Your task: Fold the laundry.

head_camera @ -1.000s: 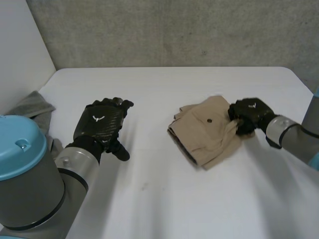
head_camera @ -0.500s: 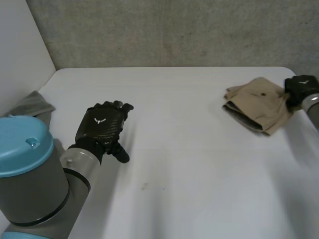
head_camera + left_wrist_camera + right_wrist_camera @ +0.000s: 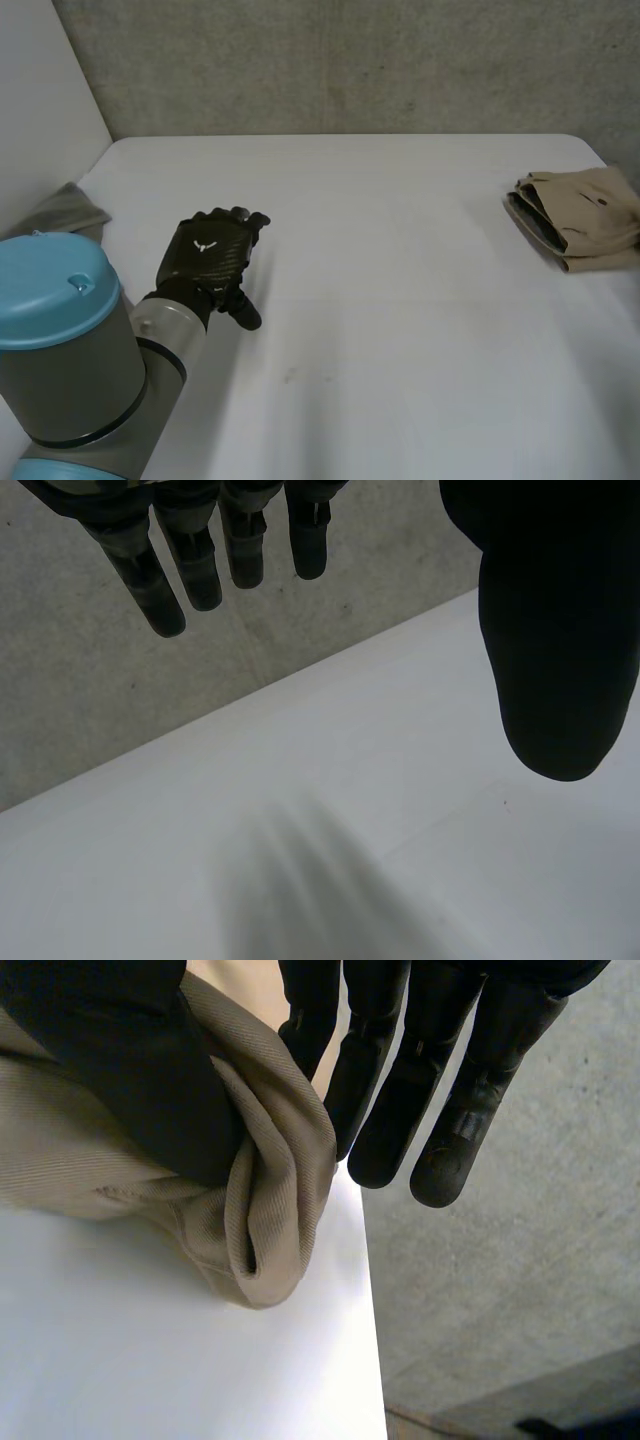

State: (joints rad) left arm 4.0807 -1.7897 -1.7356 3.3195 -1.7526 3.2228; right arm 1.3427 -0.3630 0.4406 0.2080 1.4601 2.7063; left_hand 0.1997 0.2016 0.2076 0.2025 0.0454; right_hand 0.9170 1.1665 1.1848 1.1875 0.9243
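A folded tan garment lies at the table's far right edge. In the right wrist view my right hand pinches a fold of this tan cloth between its thumb and its fingers. My left hand hovers over the left part of the white table, far from the garment. Its fingers are straight and spread apart from the thumb, with nothing in them.
A grey cloth lies crumpled at the table's left edge, behind my left arm. The table's right edge runs just beside the held fold, with grey floor beyond it. A grey wall stands behind the table.
My right hand has dragged the tan garment from the middle of the table to its far right edge and left the head view. The left hand has hardly moved.
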